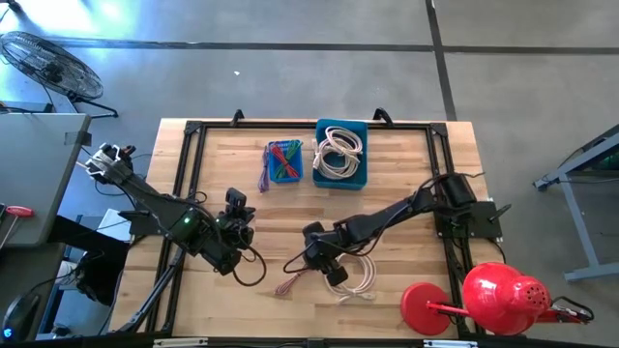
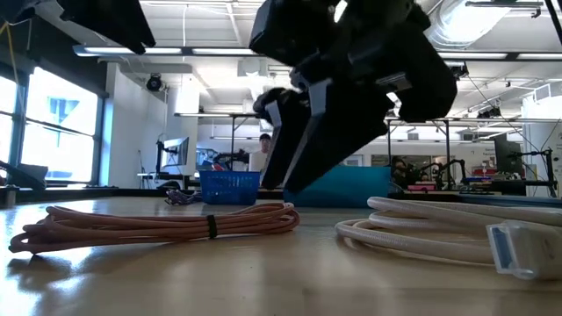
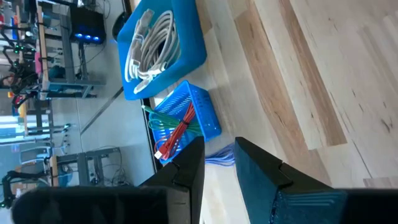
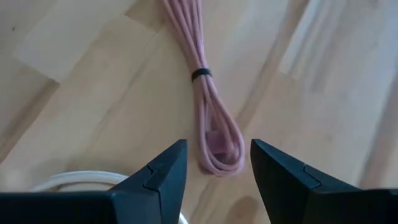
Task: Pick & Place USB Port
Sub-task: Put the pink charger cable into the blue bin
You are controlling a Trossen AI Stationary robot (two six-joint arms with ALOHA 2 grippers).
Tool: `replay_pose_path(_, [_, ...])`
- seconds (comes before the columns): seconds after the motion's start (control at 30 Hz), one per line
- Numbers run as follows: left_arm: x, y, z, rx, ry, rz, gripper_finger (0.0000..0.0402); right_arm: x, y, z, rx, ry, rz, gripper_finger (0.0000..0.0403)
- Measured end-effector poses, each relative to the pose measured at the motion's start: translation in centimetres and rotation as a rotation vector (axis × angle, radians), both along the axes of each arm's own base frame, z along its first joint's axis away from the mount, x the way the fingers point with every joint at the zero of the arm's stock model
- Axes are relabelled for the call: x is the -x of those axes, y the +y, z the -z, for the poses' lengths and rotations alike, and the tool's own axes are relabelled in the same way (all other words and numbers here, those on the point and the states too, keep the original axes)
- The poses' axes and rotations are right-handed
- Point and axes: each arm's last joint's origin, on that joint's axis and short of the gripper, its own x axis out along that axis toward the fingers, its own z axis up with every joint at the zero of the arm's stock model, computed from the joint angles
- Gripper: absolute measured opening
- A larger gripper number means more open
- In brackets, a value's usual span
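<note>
Right gripper (image 1: 324, 259), high view: hovers over loose cables near the table's front edge, nothing gripped.
Right wrist view: fingers spread either side of the pink cable (image 4: 211, 106), which lies on wood. No pick yet.
Left wrist view: left gripper (image 3: 219, 163) slightly parted, empty, bins beyond.

The scene is evenly lit by ceiling strip lights (image 2: 219, 51) — soft shadows are cast on the table (image 1: 387, 208). The pink cable (image 4: 208, 93) is rendered slightly soft — bright windows (image 2: 53, 123) are overexposed.
</note>
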Motion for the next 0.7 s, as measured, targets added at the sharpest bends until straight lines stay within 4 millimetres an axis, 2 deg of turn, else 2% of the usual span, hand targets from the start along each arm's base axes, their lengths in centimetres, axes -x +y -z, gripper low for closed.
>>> replay_pose_path(0.33, [-0.1,0.0,-0.1,-0.013,-0.024,-0.006,0.0083,-0.6,-0.3,1.2,-0.086,0.012,-0.026,0.0167])
replay_pose_path(0.7, [-0.1,-0.1,-0.1,-0.003,-0.029,-0.007,0.0083,-1.2,-2.3,2.9,-0.105,0.071,0.037,0.0167])
